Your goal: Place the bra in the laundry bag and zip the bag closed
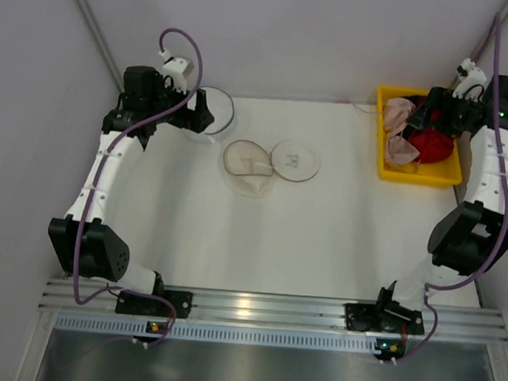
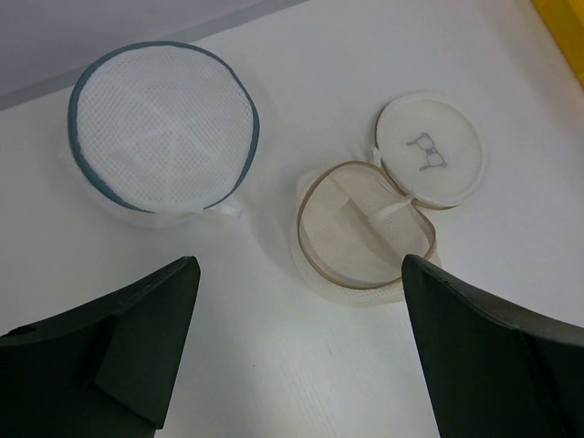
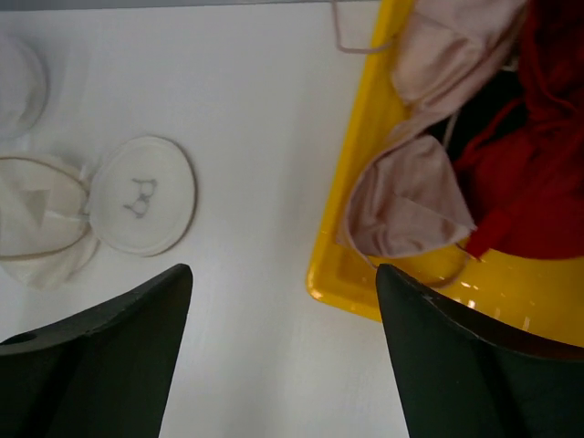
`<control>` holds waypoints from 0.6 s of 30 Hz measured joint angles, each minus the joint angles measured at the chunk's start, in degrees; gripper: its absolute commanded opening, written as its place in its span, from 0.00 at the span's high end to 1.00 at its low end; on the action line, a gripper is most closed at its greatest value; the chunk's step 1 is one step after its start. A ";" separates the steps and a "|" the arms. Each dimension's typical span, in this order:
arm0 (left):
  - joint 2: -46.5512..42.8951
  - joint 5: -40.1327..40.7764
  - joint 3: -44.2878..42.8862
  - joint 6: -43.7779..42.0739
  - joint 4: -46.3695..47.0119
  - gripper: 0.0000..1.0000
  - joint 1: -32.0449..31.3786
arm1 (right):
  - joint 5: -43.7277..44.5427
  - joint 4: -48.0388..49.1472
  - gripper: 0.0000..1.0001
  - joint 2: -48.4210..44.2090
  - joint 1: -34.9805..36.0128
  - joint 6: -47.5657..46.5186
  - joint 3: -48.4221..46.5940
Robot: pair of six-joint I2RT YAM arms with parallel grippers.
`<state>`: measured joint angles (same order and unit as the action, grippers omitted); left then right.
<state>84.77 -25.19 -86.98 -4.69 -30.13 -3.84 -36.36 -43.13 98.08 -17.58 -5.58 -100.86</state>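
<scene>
**Lift the red bra clear of its neighbours**

The bra (image 3: 538,164) lies bunched at the right side of the yellow bin (image 3: 356,128), at the far right of the tabletop (image 1: 338,240). The pale pink bra (image 3: 411,196) lies against it on the left, and the black garment (image 3: 484,114) shows between the 2. Part of the red lace runs out of the wrist view, so how its straps lie cannot be told.

The right pincer (image 3: 283,269) hangs over the garments in the bin, jaws wide and holding nothing. It looks offset toward the pink cups, so the reach should shift right before descending. Close on a thick fold of red lace only, not a thin strap, and rise slowly so that a tangle with the pink bra shows early.

The laundry bag (image 2: 365,237) sits mid-tabletop, well apart from the bin. It appears unzipped, with its marked face folded out beside the deeper half. The left pincer (image 2: 299,265) hovers to the left of it, also wide and empty, and would have to shift right to steady the rim. The dark-rimmed mesh bag (image 2: 164,128) just beside it should be left alone.
</scene>
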 measured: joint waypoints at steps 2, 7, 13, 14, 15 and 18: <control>-0.11 0.72 0.04 0.04 -0.02 0.02 -0.02 | 2.49 -1.51 0.25 2.47 -3.17 -1.03 -2.73; -0.11 2.19 2.05 0.35 -0.24 0.02 0.00 | 8.72 -3.06 0.31 10.80 -8.31 -2.67 -8.83; -0.09 3.65 4.09 0.98 -0.90 0.02 0.00 | 15.15 -4.13 0.31 20.28 -10.60 -6.05 -14.47; -0.09 3.78 4.17 1.18 -0.92 0.02 0.00 | 15.89 -4.13 0.31 21.62 -10.64 -6.56 -15.15; -0.04 3.87 4.17 1.33 -0.94 0.02 0.00 | 16.35 -4.04 0.30 22.88 -10.67 -7.10 -15.61; 0.13 3.89 4.26 1.49 -0.94 0.02 0.00 | 16.65 -3.52 0.31 25.53 -10.67 -8.24 -16.35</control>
<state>84.90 -21.30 -82.72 -3.20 -31.07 -3.84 -19.70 -46.65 123.61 -28.25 -13.82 -117.21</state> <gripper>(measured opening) 0.982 0.692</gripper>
